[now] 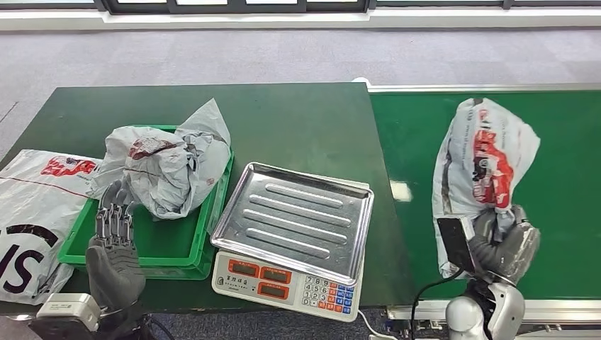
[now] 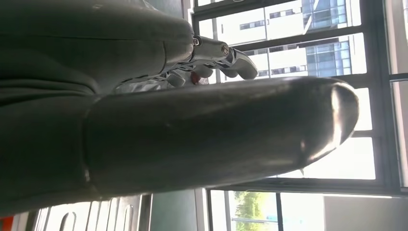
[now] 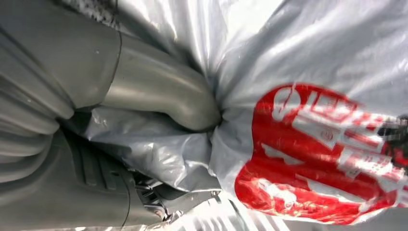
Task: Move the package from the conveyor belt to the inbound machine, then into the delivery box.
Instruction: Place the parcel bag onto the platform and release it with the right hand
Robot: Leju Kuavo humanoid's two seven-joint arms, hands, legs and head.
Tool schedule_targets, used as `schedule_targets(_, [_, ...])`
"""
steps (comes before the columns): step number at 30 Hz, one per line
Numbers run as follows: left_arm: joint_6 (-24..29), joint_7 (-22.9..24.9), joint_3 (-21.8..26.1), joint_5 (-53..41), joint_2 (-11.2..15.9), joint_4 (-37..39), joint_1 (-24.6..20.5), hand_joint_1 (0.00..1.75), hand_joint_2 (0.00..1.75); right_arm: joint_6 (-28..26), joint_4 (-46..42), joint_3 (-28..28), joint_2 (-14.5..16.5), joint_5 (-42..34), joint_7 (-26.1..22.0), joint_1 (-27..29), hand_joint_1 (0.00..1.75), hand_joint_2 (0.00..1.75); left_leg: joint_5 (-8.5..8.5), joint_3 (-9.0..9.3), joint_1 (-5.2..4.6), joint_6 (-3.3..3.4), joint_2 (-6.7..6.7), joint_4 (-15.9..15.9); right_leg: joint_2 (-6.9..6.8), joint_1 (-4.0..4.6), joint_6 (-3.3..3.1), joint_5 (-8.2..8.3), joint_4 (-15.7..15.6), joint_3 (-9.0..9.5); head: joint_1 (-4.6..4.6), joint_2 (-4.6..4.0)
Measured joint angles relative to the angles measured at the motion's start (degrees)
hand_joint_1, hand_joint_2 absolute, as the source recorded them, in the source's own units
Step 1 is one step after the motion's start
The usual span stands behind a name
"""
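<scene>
Right hand (image 1: 504,244) grips the grey poly mailer (image 1: 482,170) at its near end, on the conveyor belt (image 1: 567,212). It's soft, slick, likely light (will sag), so keep your grip on bunched film. Left hand (image 1: 113,244) open, idle.

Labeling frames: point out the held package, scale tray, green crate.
package (image 1: 489,152), head view, red print.
scale tray (image 1: 294,216), head view, ribbed centre.
green crate (image 1: 166,248), head view, bare floor.
</scene>
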Motion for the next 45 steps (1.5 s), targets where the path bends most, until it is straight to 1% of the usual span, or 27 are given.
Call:
schedule_targets(3, [0.2, -0.1, 0.0, 0.0, -0.1, 0.0, 0.0, 0.0, 0.0, -1.8, -4.8, -0.3, 1.4, -1.3, -1.9, 0.6, 1.75, 1.75, 0.0, 0.01, 0.0, 0.0, 0.0, 0.0, 0.0, 0.0, 0.0, -0.01, 0.0, 0.01, 0.0, 0.0])
schedule_targets(6, [0.3, -0.2, 0.0, 0.1, -0.2, 0.0, 0.0, 0.0, 0.0, -2.0, -7.3, -0.5, 2.2, -1.8, -2.3, 1.1, 1.75, 1.75, 0.0, 0.02, 0.0, 0.0, 0.01, 0.0, 0.0, 0.0, 0.0, 0.0, 0.0, 0.03, 0.0, 0.0])
schedule_targets(7, [0.3, -0.2, 0.0, 0.1, -0.2, 0.0, 0.0, 0.0, 0.0, -2.6, -7.9, -0.5, 2.4, -2.5, -3.2, 1.2, 1.75, 1.75, 0.01, 0.02, 0.0, 0.0, 0.01, 0.0, -0.01, 0.0, 0.0, 0.0, 0.0, 0.03, 0.0, 0.0])
schedule_targets(9, [0.5, -0.3, 0.0, 0.4, -0.2, 0.0, 0.0, 0.0, 0.0, -4.7, -9.1, -0.6, 2.9, -5.7, -7.3, 1.4, 1.75, 1.75, 0.02, 0.02, 0.0, 0.01, 0.0, 0.0, -0.01, 0.0, 0.0, 0.01, 0.0, 0.03, 0.0, 0.0])
schedule_targets(11, [0.9, -0.6, 0.0, 0.8, -0.2, 0.1, 0.0, 0.0, 0.0, -7.0, -10.9, -0.6, 3.9, -9.9, -13.1, 1.4, 1.75, 1.75, 0.02, 0.03, 0.0, 0.01, 0.0, 0.0, -0.02, 0.0, 0.0, 0.01, 0.0, 0.04, 0.0, 0.0])
schedule_targets(13, [1.2, -0.8, 0.0, 1.0, -0.2, 0.2, 0.0, 0.0, 0.0, -7.7, -12.8, -0.5, 4.8, -12.6, -16.4, 1.3, 1.75, 1.75, 0.02, 0.04, 0.01, 0.0, 0.01, 0.0, -0.02, 0.01, 0.0, 0.0, 0.0, 0.05, 0.0, 0.0])
schedule_targets(16, [1.3, -1.1, 0.0, 1.5, -0.2, 0.6, -0.1, 0.0, 0.0, -5.5, -13.9, 0.8, 5.2, -14.5, -16.4, 0.7, 1.75, 1.75, 0.02, -0.1, 0.01, 0.0, 0.01, 0.0, -0.02, 0.01, 0.0, 0.0, 0.0, 0.06, 0.01, 0.0])
schedule_targets(18, [0.8, -1.2, 0.0, 1.8, -0.2, 1.0, -0.6, 0.0, 0.0, -0.9, -13.0, 2.6, 5.2, -15.3, -15.0, -1.0, 1.75, 1.75, -0.01, -0.32, 0.01, -0.01, 0.07, 0.0, 0.02, 0.01, -0.02, -0.02, 0.0, 0.07, 0.02, 0.0])
schedule_targets(21, [-0.5, -1.1, -0.1, 2.2, -0.1, 2.4, -2.2, 0.0, 0.0, 8.0, -6.7, 6.6, 5.1, -16.0, -12.9, -6.0, 1.75, 1.75, 0.01, -0.35, 0.01, -0.02, 0.2, -0.1, 0.13, 0.01, -0.05, 0.02, 0.0, 0.07, 0.02, 0.0])
schedule_targets(22, [-0.9, -1.0, -0.2, 2.3, -0.1, 3.0, -2.7, 0.0, 0.0, 10.2, -3.4, 8.2, 5.0, -16.1, -12.9, -7.9, 1.75, 1.75, 0.07, -0.23, 0.01, -0.02, 0.22, -0.1, 0.15, 0.01, -0.06, 0.08, 0.0, 0.06, 0.02, 0.0])
schedule_targets(24, [-1.4, -0.9, -0.6, 2.6, 0.0, 4.3, -3.4, 0.0, 0.0, 12.4, 3.7, 11.4, 5.1, -16.1, -13.6, -11.3, 1.75, 1.75, 0.26, -0.03, 0.01, -0.02, 0.18, 0.0, 0.12, 0.02, -0.06, 0.22, 0.0, -0.01, 0.01, 0.0])
schedule_targets(26, [-1.6, -0.9, -0.9, 2.8, 0.1, 5.3, -3.8, 0.0, 0.0, 13.1, 9.3, 14.3, 5.2, -16.1, -14.5, -13.6, 1.75, 1.75, 0.39, 0.01, 0.02, -0.03, 0.0, 0.0, 0.02, 0.03, -0.06, 0.29, 0.0, -0.05, 0.0, 0.0])
schedule_targets(30, [-2.1, -1.0, -1.2, 3.0, 0.2, 6.5, -4.4, 0.0, 0.0, 14.1, 15.3, 17.2, 5.6, -16.1, -15.0, -15.6, 1.75, 1.75, 0.39, -0.14, 0.04, -0.04, -0.16, 0.0, -0.09, 0.04, -0.05, 0.28, 0.0, -0.1, 0.01, 0.01])
schedule_targets(33, [-3.1, -0.8, -1.5, 3.4, 0.4, 8.1, -6.2, 0.0, 0.0, 17.1, 22.7, 20.8, 6.3, -16.9, -14.7, -18.8, 1.75, 1.75, 0.36, -0.15, 0.04, -0.08, 0.12, -0.1, 0.11, 0.03, -0.12, 0.33, 0.0, -0.25, 0.01, 0.0])
schedule_targets(36, [-3.7, -0.6, -1.7, 4.0, 0.6, 9.2, -7.3, 0.0, 0.0, 19.6, 28.5, 24.7, 7.4, -18.1, -14.0, -20.2, 1.75, 1.75, 0.39, -0.18, 0.03, -0.06, 0.07, -0.1, 0.06, 0.03, -0.14, 0.35, 0.0, -0.28, -0.01, 0.0])
schedule_targets(40, [-3.7, -0.5, -1.8, 4.5, 0.7, 10.1, -8.0, 0.0, 0.0, 20.9, 33.9, 26.9, 8.0, -19.7, -12.8, -22.2, 1.75, 1.75, 0.43, -0.22, 0.04, -0.05, -0.05, -0.1, -0.06, 0.03, -0.14, 0.35, 0.0, -0.28, 0.0, 0.0])
schedule_targets(45, [-3.4, -0.5, -1.8, 4.7, 0.8, 10.9, -8.8, 0.0, 0.0, 21.9, 38.0, 28.6, 8.1, -20.2, -11.4, -23.8, 1.75, 1.75, 0.42, -0.23, 0.03, -0.05, -0.05, 0.0, -0.04, 0.03, -0.14, 0.35, 0.0, -0.28, 0.0, 0.0])
